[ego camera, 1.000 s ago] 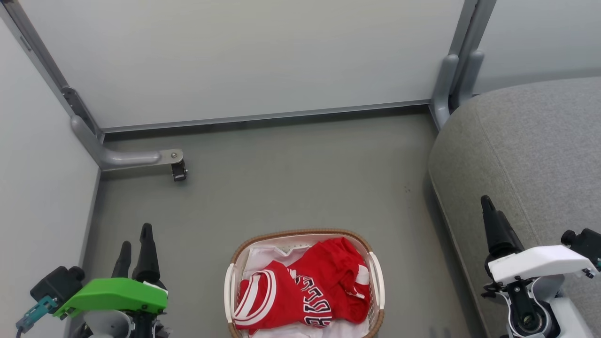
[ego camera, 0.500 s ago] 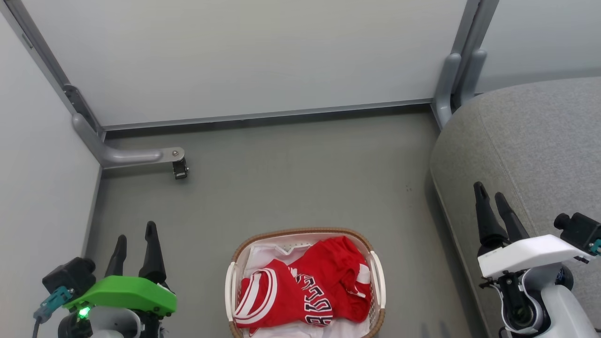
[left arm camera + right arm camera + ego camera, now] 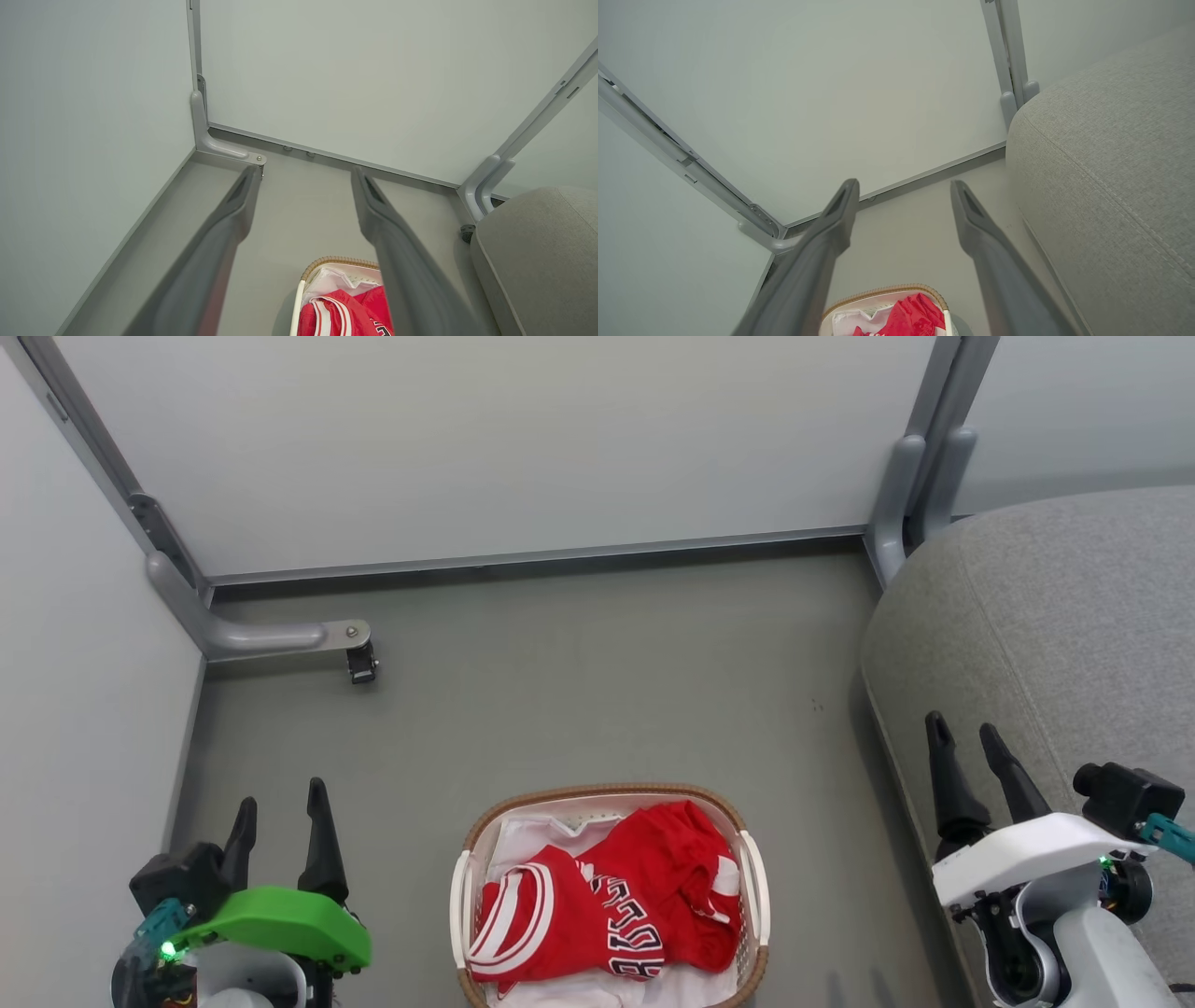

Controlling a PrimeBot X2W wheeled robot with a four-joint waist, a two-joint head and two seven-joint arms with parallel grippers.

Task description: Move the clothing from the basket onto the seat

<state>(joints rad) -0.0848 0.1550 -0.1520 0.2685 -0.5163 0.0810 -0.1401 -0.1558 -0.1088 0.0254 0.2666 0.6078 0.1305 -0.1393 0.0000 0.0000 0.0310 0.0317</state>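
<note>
clothing [image 3: 607, 905] in basket [image 3: 597, 793]: 4 o'clock from left gripper [image 3: 281, 795], 8 o'clock from right gripper [image 3: 961, 724]; both empty, fingers spread; seat [image 3: 1074, 616] nearest the right.

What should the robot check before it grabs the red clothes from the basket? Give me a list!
1. The clothing lies in the basket, on top of the white sheet: ok.
2. The left gripper has its jaws apart, holding nothing: ok.
3. The right gripper has its jaws apart, holding nothing: ok.
4. The seat is close by on the robot's right: ok.
5. A gripper is above the basket: not ok, both are off to its sides.
6. The clothing is free of the basket's holes: cannot tell.
</note>
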